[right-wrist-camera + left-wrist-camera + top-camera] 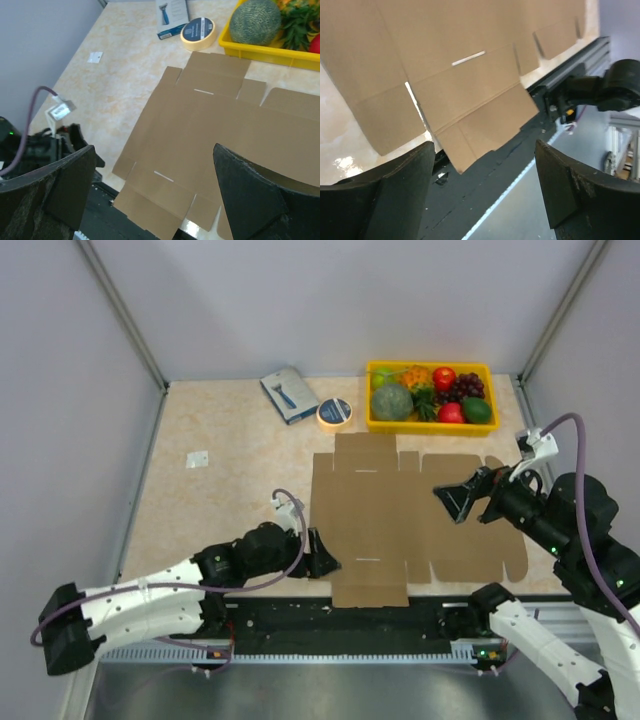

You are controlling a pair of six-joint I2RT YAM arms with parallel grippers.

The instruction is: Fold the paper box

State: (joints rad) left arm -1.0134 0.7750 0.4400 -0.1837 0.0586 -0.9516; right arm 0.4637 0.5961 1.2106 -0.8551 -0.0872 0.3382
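Beige marbled table boxed in by plain grey-white walls left, far and right, metal struts in the far corners, dark rail along near edge, light even, probably overhead.

Left fingers spread, right fingers spread

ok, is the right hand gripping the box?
No, the right hand hangs open above the flat paper box, with nothing between its fingers.
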